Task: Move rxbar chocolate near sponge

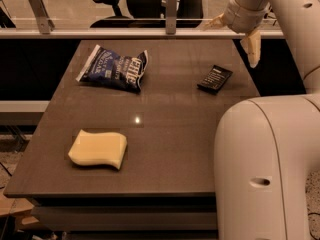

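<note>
The rxbar chocolate (215,78) is a small flat black bar lying on the right side of the dark table (170,134). The sponge (98,148) is a pale yellow foam block at the front left of the table. My gripper (230,43) hangs above the table's back right corner, behind and above the bar, apart from it. Its fingers (252,46) are spread wide and hold nothing.
A dark blue crinkled chip bag (114,67) lies at the back left of the table. A rail with metal posts (171,4) and office chairs (112,4) stand behind the table. My white arm body (265,169) fills the lower right.
</note>
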Motion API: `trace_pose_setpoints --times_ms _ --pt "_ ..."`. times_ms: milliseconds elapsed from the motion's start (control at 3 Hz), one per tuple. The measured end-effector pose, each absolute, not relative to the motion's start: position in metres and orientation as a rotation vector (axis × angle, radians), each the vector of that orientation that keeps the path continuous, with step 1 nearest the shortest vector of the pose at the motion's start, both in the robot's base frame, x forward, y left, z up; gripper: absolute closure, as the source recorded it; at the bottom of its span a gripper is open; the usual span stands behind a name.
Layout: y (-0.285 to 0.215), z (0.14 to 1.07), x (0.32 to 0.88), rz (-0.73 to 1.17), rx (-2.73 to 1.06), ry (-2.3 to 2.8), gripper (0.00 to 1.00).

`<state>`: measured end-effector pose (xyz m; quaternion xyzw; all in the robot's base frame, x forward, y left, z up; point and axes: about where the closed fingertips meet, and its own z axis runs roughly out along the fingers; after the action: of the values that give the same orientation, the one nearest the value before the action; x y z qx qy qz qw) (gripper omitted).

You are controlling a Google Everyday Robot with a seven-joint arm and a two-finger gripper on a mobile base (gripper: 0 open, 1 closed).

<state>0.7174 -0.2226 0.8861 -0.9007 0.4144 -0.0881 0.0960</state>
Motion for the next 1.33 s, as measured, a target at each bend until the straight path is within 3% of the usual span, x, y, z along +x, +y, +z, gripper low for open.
trace_pose_setpoints --times_ms 333,1333 --pt "-0.233 0.905 0.722 -0.342 -2.608 1.308 0.00" --pt "-0.227 0.887 0.719 -0.227 -2.602 1.342 0.00"
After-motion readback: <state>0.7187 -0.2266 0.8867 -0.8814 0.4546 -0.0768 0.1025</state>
